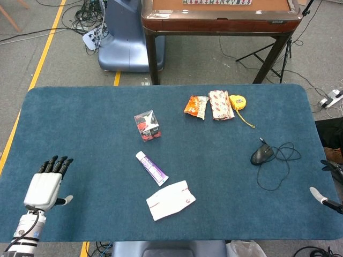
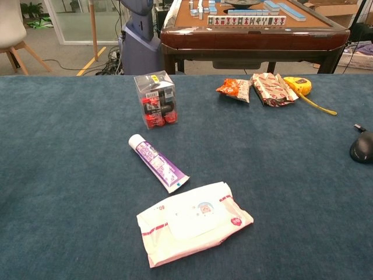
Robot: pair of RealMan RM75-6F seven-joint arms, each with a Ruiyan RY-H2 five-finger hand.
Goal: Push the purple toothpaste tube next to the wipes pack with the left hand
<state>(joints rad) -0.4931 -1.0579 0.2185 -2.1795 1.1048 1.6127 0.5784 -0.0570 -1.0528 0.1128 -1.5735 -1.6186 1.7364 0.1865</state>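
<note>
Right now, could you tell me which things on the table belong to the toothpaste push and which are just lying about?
Part of the job:
purple toothpaste tube
wipes pack, just below the tube's flat end
left hand, open, well off to the left

Just lying about:
clear box of red and black parts
two snack packets
yellow tape measure
black mouse
</note>
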